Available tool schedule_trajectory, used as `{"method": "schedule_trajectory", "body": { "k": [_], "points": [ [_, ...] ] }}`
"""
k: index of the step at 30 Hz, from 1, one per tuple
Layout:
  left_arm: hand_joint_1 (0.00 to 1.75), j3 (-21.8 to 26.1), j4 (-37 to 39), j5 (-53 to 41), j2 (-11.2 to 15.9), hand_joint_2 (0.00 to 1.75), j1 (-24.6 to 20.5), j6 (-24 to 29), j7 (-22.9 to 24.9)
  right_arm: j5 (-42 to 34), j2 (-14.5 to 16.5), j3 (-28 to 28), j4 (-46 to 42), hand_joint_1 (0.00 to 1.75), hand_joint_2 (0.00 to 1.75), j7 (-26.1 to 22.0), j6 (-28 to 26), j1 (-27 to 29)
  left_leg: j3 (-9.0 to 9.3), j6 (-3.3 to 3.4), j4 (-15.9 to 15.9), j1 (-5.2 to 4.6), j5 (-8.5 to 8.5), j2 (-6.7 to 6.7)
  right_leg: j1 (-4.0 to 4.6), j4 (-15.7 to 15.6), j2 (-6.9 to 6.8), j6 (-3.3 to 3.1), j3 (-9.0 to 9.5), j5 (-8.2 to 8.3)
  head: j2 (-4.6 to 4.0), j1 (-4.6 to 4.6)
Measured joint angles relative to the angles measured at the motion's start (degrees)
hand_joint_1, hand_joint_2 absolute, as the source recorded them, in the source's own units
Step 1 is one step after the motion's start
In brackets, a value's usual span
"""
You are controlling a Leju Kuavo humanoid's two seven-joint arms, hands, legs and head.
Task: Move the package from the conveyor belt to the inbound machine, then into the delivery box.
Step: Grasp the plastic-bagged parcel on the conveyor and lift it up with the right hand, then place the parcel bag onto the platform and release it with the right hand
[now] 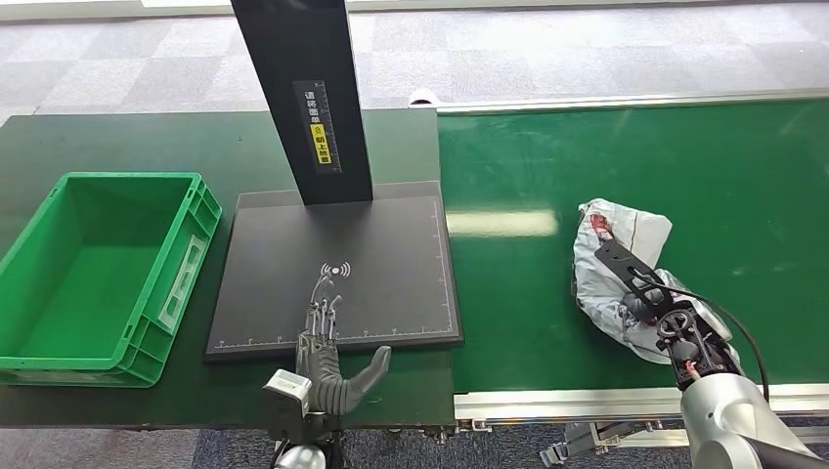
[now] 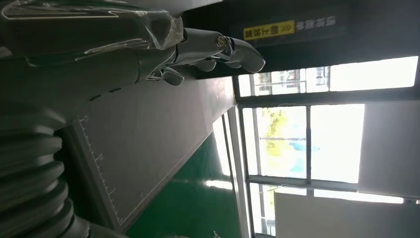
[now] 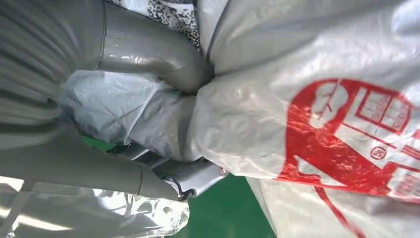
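- The package (image 1: 618, 256), a crumpled grey-white plastic mailer bag with red printing, is held in my right hand just above the green conveyor belt (image 1: 743, 195), to the right of the inbound machine and near the belt's front edge.
- Its long axis runs roughly from the far end, which points away from me and slightly left, down toward my right wrist; the far end is bunched into a rounded lump with a bit of red print showing.
- My right hand (image 1: 653, 303) is on the near part of the package, the black wrist bracket lying along the bag's length.
- In the right wrist view my thumb (image 3: 158, 54) presses a deep dent into the plastic, and a finger (image 3: 193, 178) wraps under the bag's edge, so the bag is pinched between them.
- The red logo (image 3: 346, 144) on the bag faces that wrist camera.
- My left hand (image 1: 327, 362) is moving above the front edge of the inbound machine's black scan plate (image 1: 391, 254), fingers stretched forward and close together, thumb out to the side, holding nothing.
- The machine's black post (image 1: 308, 98) rises from the plate's far edge.
- The green delivery box (image 1: 59, 366) sits just left of the plate.
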Motion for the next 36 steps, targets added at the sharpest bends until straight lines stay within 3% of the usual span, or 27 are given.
{"method": "schedule_trajectory", "body": {
  "k": [5, 8, 12, 17, 21, 25, 28, 32, 36],
  "points": [
    [0.0, 1.6, -10.2, -9.2, 2.1, 1.75, 4.7, 0.4, 0.7, -2.6, 4.6, -0.5, -5.3, 1.75, 1.75, -13.5, -11.5, 0.8, 0.0, -0.02, 0.0, 0.04, 0.01, -0.01, 0.04, 0.0, -0.01, -0.02, -0.06, -0.03, 0.01, 0.01],
    [0.0, 3.2, -16.2, -10.9, 2.9, 1.75, 5.9, -0.7, 0.1, -6.6, 7.5, -0.3, -15.3, 1.75, 1.75, -20.5, -17.1, 4.6, -0.02, -0.03, 0.0, 0.07, 0.02, -0.09, 0.05, 0.0, -0.08, -0.03, -0.06, -0.05, 0.0, 0.03],
    [0.0, 5.0, -21.1, -9.6, 4.3, 1.75, 5.1, -0.7, 0.0, -10.7, 10.3, 0.7, -32.0, 1.75, 1.75, -22.9, -19.8, 11.3, -0.03, -0.03, 0.0, 0.07, 0.02, -0.09, 0.05, 0.0, -0.08, -0.03, -0.06, -0.06, 0.01, 0.01],
    [0.0, 5.6, -24.1, -9.9, 6.0, 1.75, 3.3, 0.9, 0.0, -14.9, 11.5, 2.2, -44.7, 1.75, 1.75, -25.2, -19.9, 16.6, -0.01, -0.03, 0.0, 0.05, 0.03, -0.09, 0.04, 0.0, -0.07, -0.03, -0.04, -0.05, 0.0, 0.04],
    [0.0, 6.5, -26.5, -9.4, 8.4, 1.75, -1.0, 2.3, 0.0, -19.6, 12.0, 6.2, -54.3, 1.75, 1.75, -26.0, -17.4, 20.5, 0.02, -0.05, 0.0, 0.07, 0.05, -0.07, 0.07, 0.0, -0.06, -0.05, -0.03, -0.04, 0.01, 0.02],
    [0.0, 8.3, -26.9, -9.6, 9.7, 1.75, -6.1, 2.4, 0.0, -23.7, 12.6, 12.9, -58.8, 1.75, 1.75, -24.1, -8.1, 21.7, 0.02, -0.14, 0.0, 0.17, 0.1, 0.0, 0.16, 0.0, -0.01, -0.11, -0.03, 0.0, 0.01, 0.04],
    [0.0, 10.5, -26.4, -9.9, 9.8, 1.75, -9.2, 1.4, 0.0, -26.0, 13.8, 19.2, -58.3, 1.75, 1.75, -24.9, -1.7, 20.9, 0.02, -0.19, 0.0, 0.21, 0.14, 0.0, 0.19, 0.0, -0.01, -0.14, -0.03, 0.02, 0.01, 0.05],
    [0.0, 14.2, -26.2, -8.3, 9.9, 1.75, -11.0, 0.7, 0.0, -27.7, 15.4, 26.1, -54.9, 1.75, 1.75, -25.6, 2.0, 18.2, 0.01, -0.2, 0.0, 0.22, 0.17, 0.01, 0.2, 0.0, -0.01, -0.14, -0.03, 0.02, 0.0, 0.04],
    [0.0, 17.6, -26.8, -6.7, 10.1, 1.75, -10.9, -1.6, 0.0, -29.8, 16.3, 29.5, -50.1, 1.75, 1.75, -25.8, 4.6, 14.6, 0.0, -0.2, 0.0, 0.21, 0.18, -0.03, 0.19, 0.0, -0.04, -0.14, -0.04, 0.02, 0.0, 0.05]
  ]
}}
